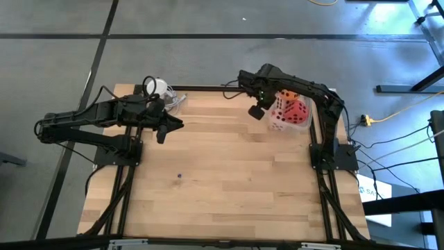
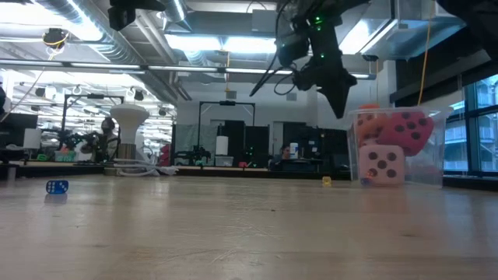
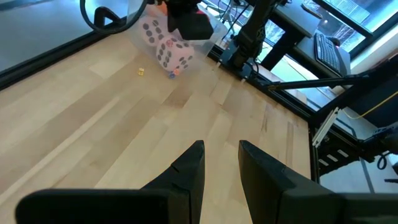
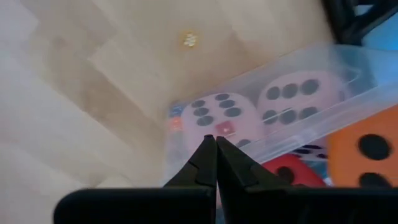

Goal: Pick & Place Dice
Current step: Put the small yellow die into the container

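A clear plastic bin (image 1: 295, 119) stands at the table's far right with the dice in it: pale pink ones (image 2: 381, 165) (image 4: 219, 114), a red one (image 2: 410, 129) and an orange one (image 4: 367, 149). My right gripper (image 2: 341, 107) hangs shut, pointing down, above the table just left of the bin (image 4: 216, 144). A tiny red cube (image 4: 224, 128) lies in the bin, on a pink die's top. My left gripper (image 3: 219, 163) waits slightly open over the table's far left (image 1: 162, 130), nothing between its fingers. My right gripper is shut with nothing at its fingertips.
A small blue die (image 1: 179, 176) lies on the bare wood left of the middle. A small yellow die (image 2: 326, 181) sits left of the bin. A white object (image 1: 159, 88) stands at the far left edge beside my left arm. Wide bare tabletop lies toward the near edge.
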Tool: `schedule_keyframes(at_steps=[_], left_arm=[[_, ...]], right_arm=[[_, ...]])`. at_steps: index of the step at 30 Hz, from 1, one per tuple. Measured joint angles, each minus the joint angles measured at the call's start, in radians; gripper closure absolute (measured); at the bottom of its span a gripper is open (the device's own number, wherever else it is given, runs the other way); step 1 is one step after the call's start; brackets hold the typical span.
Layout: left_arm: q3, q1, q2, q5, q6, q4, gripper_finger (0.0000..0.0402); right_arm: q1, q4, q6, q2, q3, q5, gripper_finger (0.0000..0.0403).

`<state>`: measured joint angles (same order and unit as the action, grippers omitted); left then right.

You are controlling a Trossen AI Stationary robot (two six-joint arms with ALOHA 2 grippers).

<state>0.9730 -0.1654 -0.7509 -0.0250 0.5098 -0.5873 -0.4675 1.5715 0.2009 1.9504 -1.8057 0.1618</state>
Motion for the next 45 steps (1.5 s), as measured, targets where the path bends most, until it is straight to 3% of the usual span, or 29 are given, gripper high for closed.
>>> schedule_keyframes(at_steps=[11,22,26,33,38,45], left_arm=[[0.0,0.0,0.0,0.018,0.003,0.0,0.0311],[0.0,0.0,0.0,0.018,-0.025,0.0,0.0311],[0.0,0.0,0.0,0.018,-0.027,0.0,0.0311],[0.0,0.0,0.0,0.018,-0.027,0.0,0.0311],[0.0,0.0,0.0,0.026,-0.018,0.0,0.0311],[0.0,0.0,0.0,0.027,0.001,0.0,0.0311]], right_arm=[[0.062,0.0,0.056,-0.002,0.0,-0.134,0.0403],[0.092,-0.102,-0.012,-0.002,0.0,-0.117,0.0399],[0.104,-0.163,-0.114,0.006,0.0,-0.102,0.0369],[0.144,-0.173,-0.23,0.099,0.0,0.054,0.0287],[0.139,-0.175,-0.216,0.164,0.0,0.055,0.025],[0.095,-0.179,-0.201,0.22,0.0,-0.02,0.0237]])
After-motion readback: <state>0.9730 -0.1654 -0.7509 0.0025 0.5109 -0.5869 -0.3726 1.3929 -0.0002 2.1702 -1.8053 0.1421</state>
